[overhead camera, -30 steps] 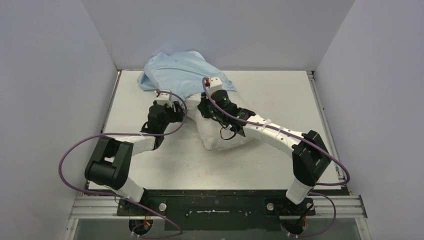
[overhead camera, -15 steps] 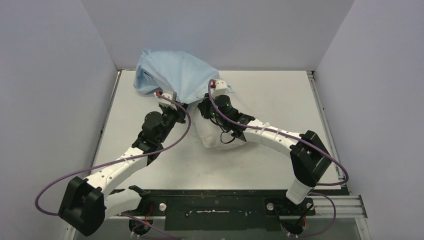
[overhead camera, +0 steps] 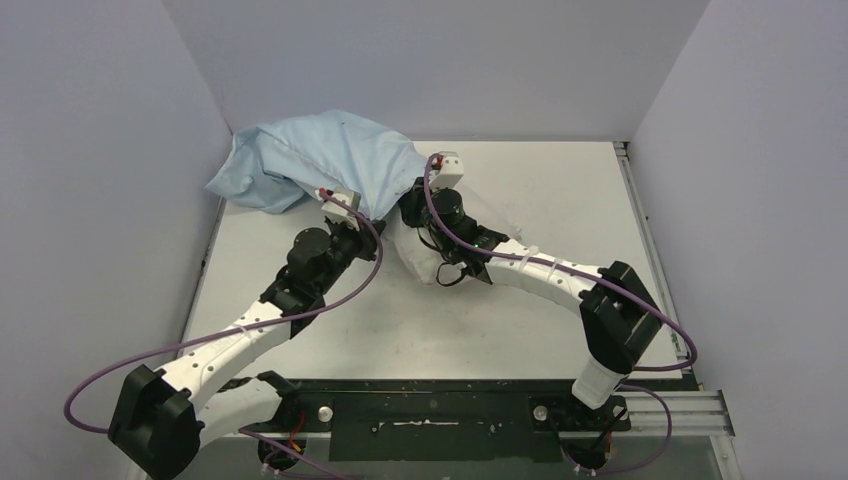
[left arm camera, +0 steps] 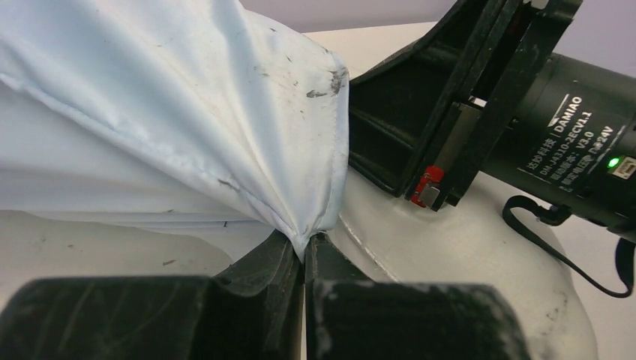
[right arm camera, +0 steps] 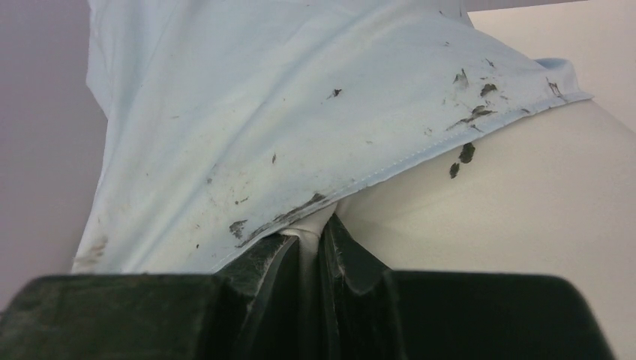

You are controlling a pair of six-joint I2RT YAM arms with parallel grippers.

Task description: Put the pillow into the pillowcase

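From above, the pillowcase [overhead camera: 310, 165] lies bunched at the far left of the bench [overhead camera: 600, 210], its far end spilling past the bench's left edge against the wall. Its near hem reaches the pillow [overhead camera: 422, 265], whose white end shows near the middle of the bench under the right arm [overhead camera: 545, 268]. The left arm [overhead camera: 250, 325] reaches in from the near left. Both arms meet the hem side by side, the left jaws on the left and the right jaws beside them.

At the left wrist, the left jaws are pressed together on a gathered pleat of the pillowcase [left arm camera: 210, 105], which fans upward from the pinch. The pillow [left arm camera: 465, 259] lies just to the right, with the right arm's black wrist [left arm camera: 480, 97] above it.

At the right wrist, the right jaws are nearly closed, pinching the pillow just under the smudged hem of the pillowcase [right arm camera: 300, 105]. The hem is draped over the pillow [right arm camera: 525, 217], which bulges out below it on the right.
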